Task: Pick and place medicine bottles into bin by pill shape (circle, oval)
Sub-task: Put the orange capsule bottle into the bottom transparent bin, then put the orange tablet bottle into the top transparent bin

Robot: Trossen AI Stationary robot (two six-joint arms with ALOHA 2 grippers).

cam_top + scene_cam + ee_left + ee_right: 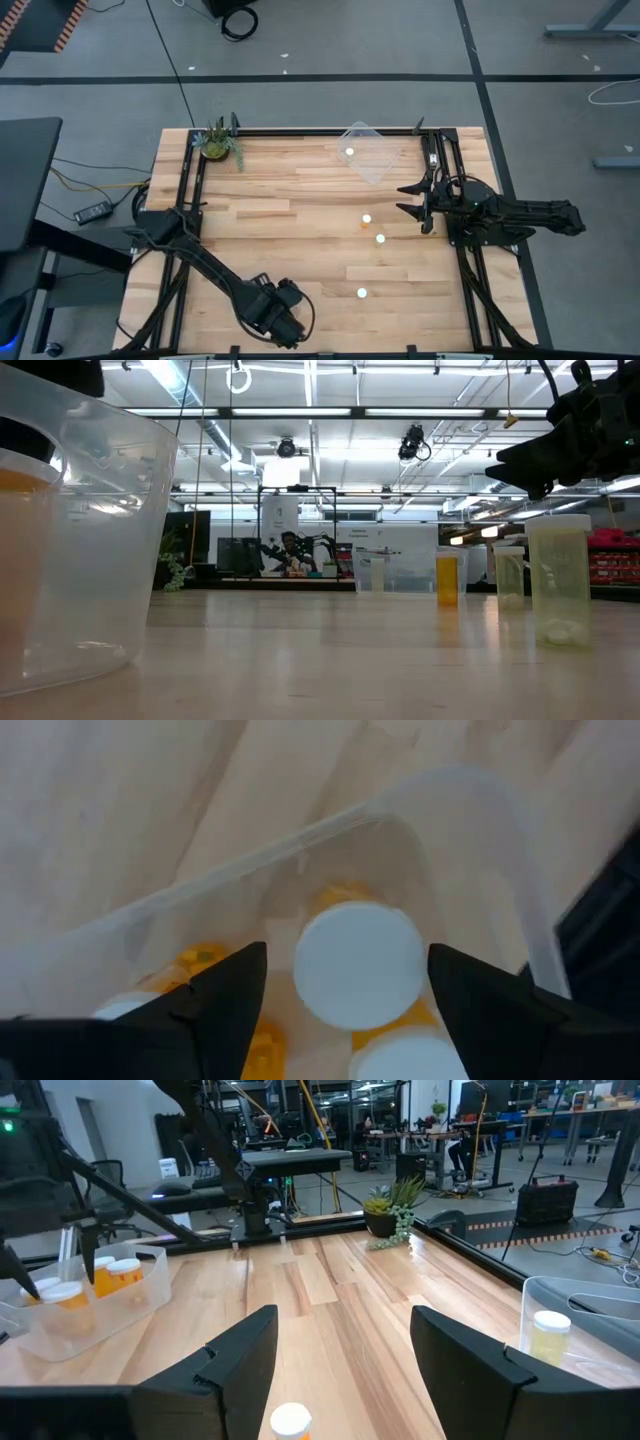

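White-capped bottle (358,965) between open left hand (345,995) fingers (inside clear bin (480,850))

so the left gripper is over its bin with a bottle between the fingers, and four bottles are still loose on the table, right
Not quite: three bottles stand loose on the table, not four; the high view shows three white caps near the right gripper. The rest holds: in the left wrist view the left gripper is over its clear bin, with a white-capped bottle between its fingers.
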